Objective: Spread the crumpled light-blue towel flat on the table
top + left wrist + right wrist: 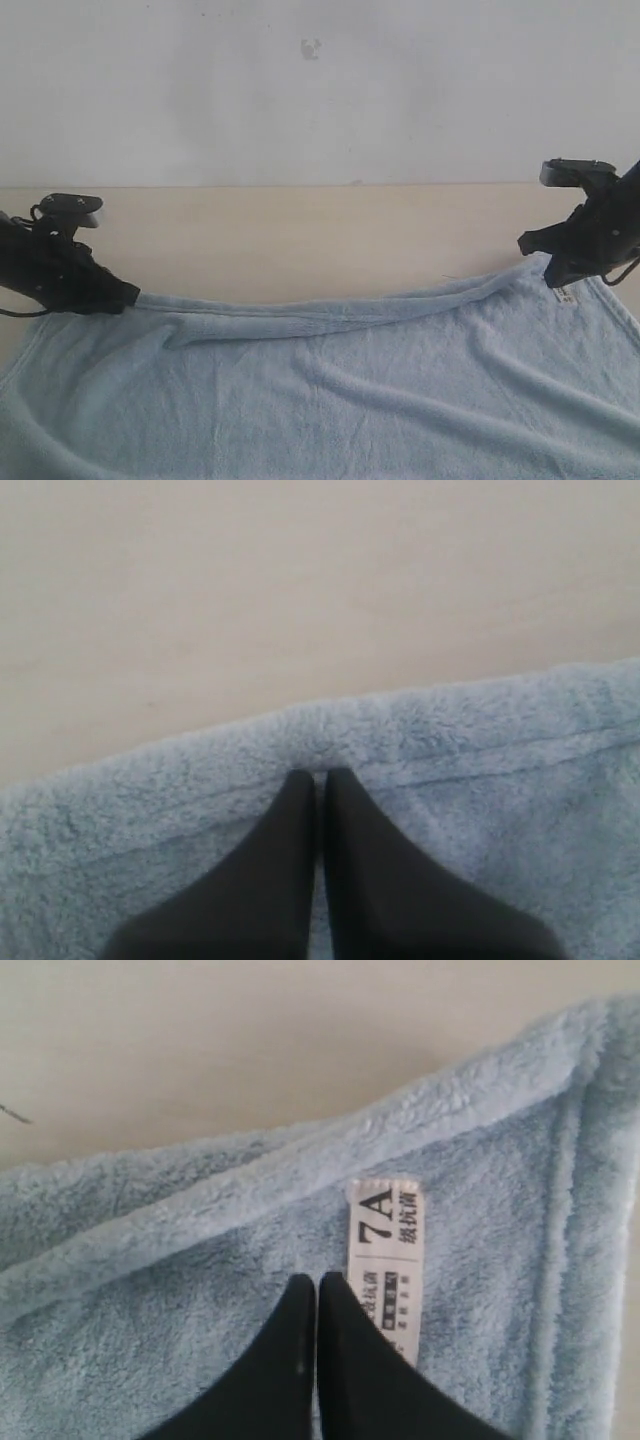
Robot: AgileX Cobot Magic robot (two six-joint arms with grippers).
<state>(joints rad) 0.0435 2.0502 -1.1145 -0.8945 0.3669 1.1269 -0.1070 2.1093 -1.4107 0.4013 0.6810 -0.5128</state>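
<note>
the towel is seen lying on the worktop, spread across nearly the full width of the exterior view and filling its near part, where it is cut off by the frame. its surface is mostly opened out, though long soft ridges are left running across it. its far edge is rolled over into a thick band that sags slightly in the middle between the two arms. a small white printed tag is sewn near the corner on the right, not far from a stitched hem. the left end effector is set at the far left corner of the towel, its jaws pressed together with the tips resting on the pile just inside the hem. the right end effector is set at the far right corner, jaws likewise closed tight, the tips touching the cloth right beside the tag. whether a pinch of cloth is caught between either pair of jaws cannot be told. bare worktop is left behind the towel, and a whitish wall rises beyond it.
</note>
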